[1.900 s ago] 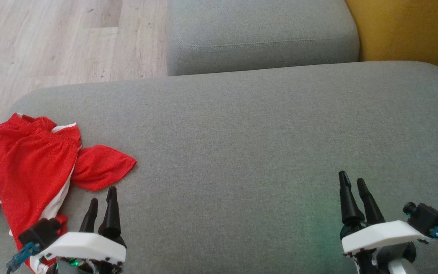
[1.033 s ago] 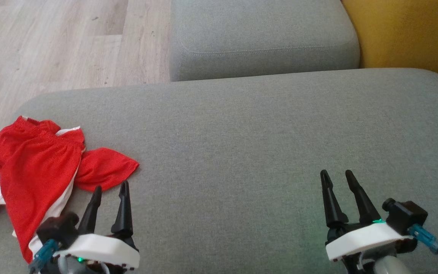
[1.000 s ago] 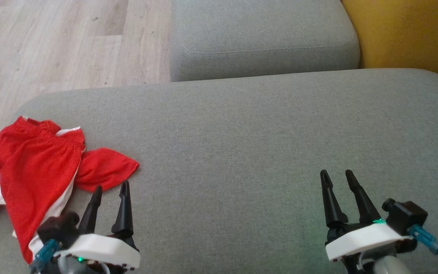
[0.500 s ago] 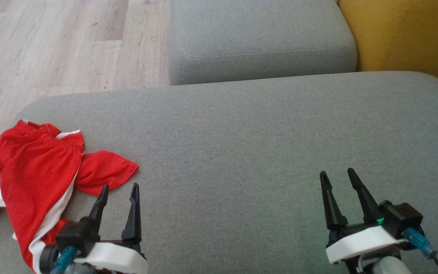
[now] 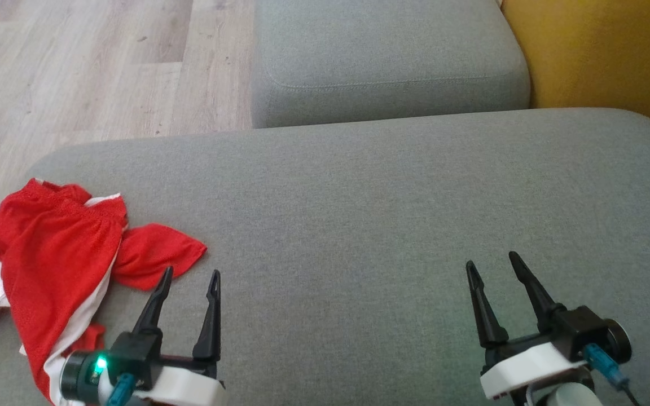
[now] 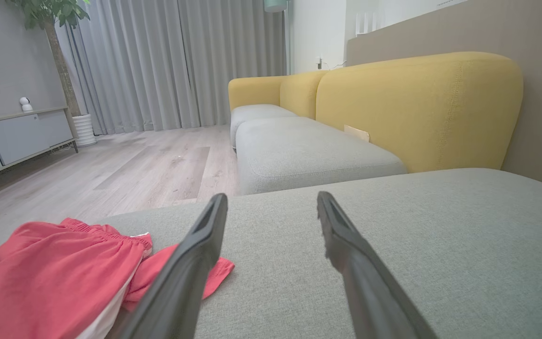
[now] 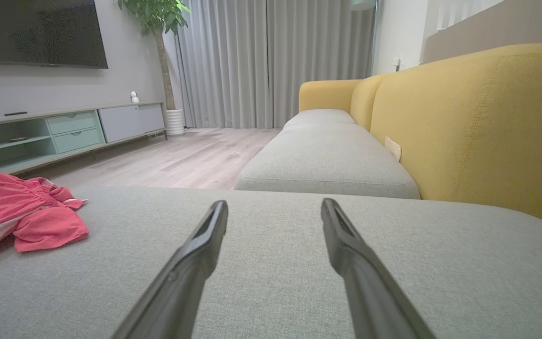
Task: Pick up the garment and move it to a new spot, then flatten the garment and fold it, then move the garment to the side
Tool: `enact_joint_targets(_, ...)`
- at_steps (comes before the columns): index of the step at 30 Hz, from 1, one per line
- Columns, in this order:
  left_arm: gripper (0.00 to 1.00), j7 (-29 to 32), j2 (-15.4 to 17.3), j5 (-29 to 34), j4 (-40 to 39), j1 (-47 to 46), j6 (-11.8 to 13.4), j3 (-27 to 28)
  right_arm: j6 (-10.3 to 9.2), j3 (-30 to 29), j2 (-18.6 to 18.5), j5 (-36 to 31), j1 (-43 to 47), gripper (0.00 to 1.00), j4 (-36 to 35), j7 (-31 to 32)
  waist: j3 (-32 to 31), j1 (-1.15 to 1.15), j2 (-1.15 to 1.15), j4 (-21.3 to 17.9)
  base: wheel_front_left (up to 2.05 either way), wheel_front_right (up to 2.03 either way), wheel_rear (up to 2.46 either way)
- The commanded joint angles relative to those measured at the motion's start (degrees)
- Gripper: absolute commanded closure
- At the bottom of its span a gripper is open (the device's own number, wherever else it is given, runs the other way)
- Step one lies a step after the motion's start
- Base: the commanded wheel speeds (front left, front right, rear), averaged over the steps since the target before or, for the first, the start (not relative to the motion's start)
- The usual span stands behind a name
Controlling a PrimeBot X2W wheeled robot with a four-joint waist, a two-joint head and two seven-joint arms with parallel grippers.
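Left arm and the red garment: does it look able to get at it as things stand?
Probably yes. The left gripper is open and empty, its fingertips close beside the red garment on the grey cushion, and nothing lies between them.

We count one red and white garment (image 5: 48, 254) and two grippers, the left gripper (image 5: 192, 271) and the right gripper (image 5: 491, 259), each with two dark fingers (image 5: 154, 307), four in all. We count three grey seat cushions in a row: the large cushion (image 5: 387, 197), the middle cushion (image 7: 327, 165) and the far cushion (image 7: 320, 116). Across the room we count one television (image 7: 35, 33), one low cabinet (image 7: 125, 120) with two pale green drawers (image 7: 73, 123), one potted plant (image 7: 155, 14) and one small white camera (image 7: 134, 96).
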Motion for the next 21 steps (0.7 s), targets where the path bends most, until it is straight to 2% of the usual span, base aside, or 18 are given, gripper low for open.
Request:
enact_joint_targets(1, 0.0, -0.7, 0.4, 0.5, -2.3, -2.0, 0.3, 1.8, -0.04, 1.4, -0.4, -0.4, -1.3, 0.0, -1.4, -0.8, 0.1, 0.0, 0.0, 0.0, 0.0, 0.0, 0.0)
enact_joint_targets(13, 0.0, -0.7, 0.0, 0.6, -1.8, -2.3, -0.4, 2.4, -0.04, 1.1, -0.4, -0.3, -1.4, 0.0, -0.3, -0.8, 0.5, 0.0, 0.0, 0.2, 0.0, 0.0, 0.0)
enact_joint_targets(21, 0.0, -0.7, -0.3, 0.9, -0.7, -3.2, 0.0, 2.4, -0.04, 0.8, -0.4, -0.4, -0.5, 0.0, 0.0, -0.8, 1.2, 0.0, 0.0, 4.2, 0.0, 0.0, 0.0)
